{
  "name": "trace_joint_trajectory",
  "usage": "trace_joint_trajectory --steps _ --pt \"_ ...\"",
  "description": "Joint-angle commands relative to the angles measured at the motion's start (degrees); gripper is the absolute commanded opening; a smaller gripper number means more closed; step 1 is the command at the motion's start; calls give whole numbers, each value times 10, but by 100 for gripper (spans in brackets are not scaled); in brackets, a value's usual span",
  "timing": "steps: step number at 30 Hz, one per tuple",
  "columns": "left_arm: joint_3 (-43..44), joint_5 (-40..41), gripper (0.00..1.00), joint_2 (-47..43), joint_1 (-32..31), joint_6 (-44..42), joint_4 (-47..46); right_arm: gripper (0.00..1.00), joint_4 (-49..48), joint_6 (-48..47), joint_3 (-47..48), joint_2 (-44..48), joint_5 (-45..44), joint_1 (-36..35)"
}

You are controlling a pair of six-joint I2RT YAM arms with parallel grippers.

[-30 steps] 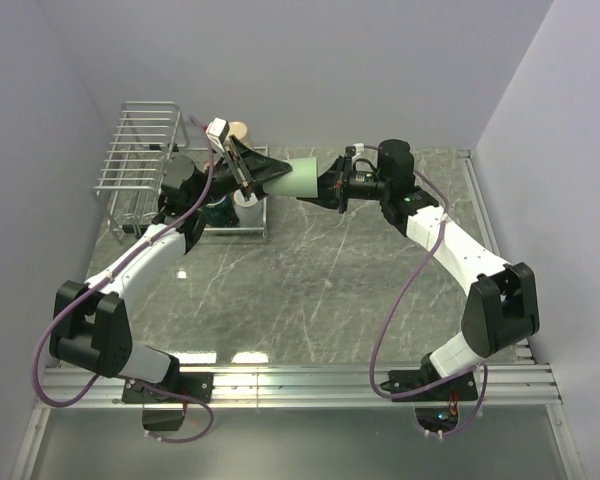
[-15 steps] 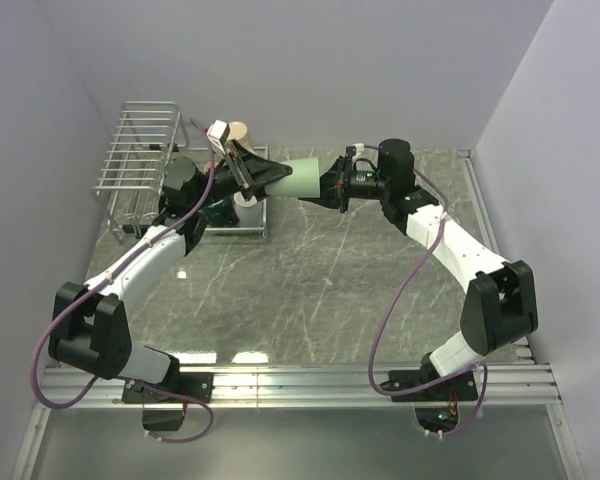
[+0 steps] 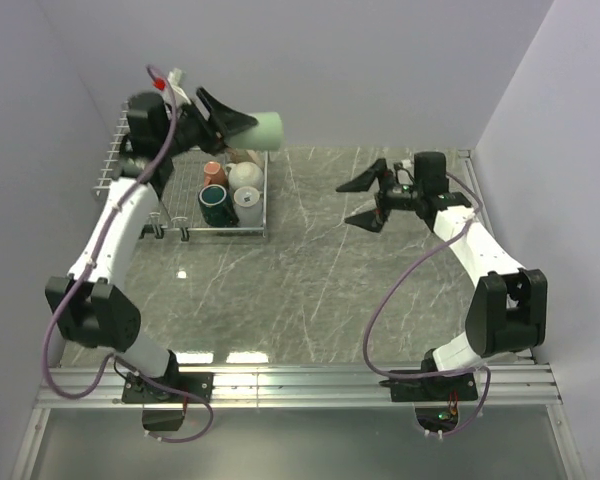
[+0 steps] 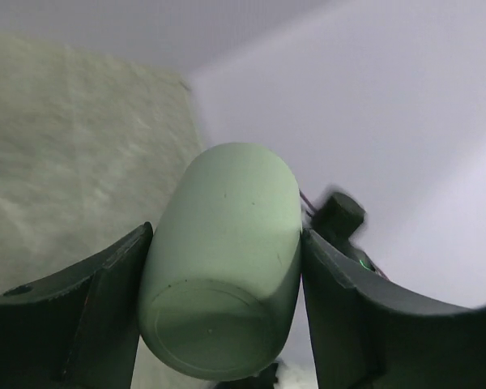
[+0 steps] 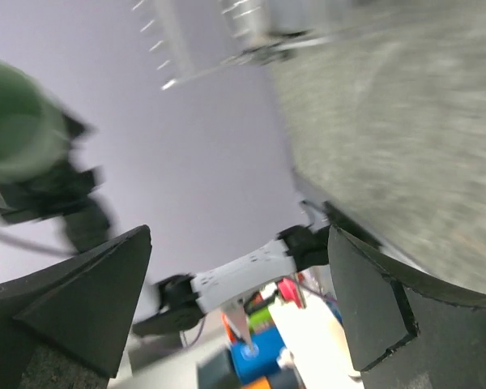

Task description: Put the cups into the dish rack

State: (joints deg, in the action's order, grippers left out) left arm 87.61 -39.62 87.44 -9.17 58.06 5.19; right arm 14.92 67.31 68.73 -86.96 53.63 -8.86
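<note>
My left gripper (image 3: 235,122) is shut on the pale green cup (image 3: 261,127), which lies on its side in the air above the dish rack (image 3: 266,205). In the left wrist view the green cup (image 4: 227,259) sits bottom-first between both fingers (image 4: 105,300). Inside the rack stand an orange-red cup (image 3: 214,172), a cream-white cup (image 3: 246,176), a dark green cup (image 3: 216,204) and a pale cup (image 3: 250,207). My right gripper (image 3: 346,205) hangs open and empty over the table to the right, well apart from the cup. Its own view shows wide jaws around nothing (image 5: 239,235).
The rack's taller barred section (image 3: 115,165) is at far left, partly behind my left arm. The grey back wall rises just behind the rack. The right wrist view is blurred, with the rack bars (image 5: 227,36) at the top.
The right gripper opened, let go of the green cup and drew back to the right. The left arm swung up and left, carrying the cup over the rack.
</note>
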Motion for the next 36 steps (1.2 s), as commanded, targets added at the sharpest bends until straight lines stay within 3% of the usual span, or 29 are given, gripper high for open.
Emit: trace_joint_trajectory --steps 1,4,8,16,29,36 --pt "187 129 0 60 23 -186 288 96 85 -81 -40 49 -20 23" --pt "316 267 0 143 19 -261 386 95 98 -103 -50 55 -24 20" --pt "367 423 0 198 20 -289 429 95 131 -145 -61 61 -34 20" --pt "461 570 0 294 20 -318 455 93 145 -174 -112 71 -35 17" --pt "505 647 0 397 23 -325 380 90 192 -221 -95 39 -58 -5" --pt "527 630 0 443 28 -328 360 89 202 -231 -74 8 -62 -7"
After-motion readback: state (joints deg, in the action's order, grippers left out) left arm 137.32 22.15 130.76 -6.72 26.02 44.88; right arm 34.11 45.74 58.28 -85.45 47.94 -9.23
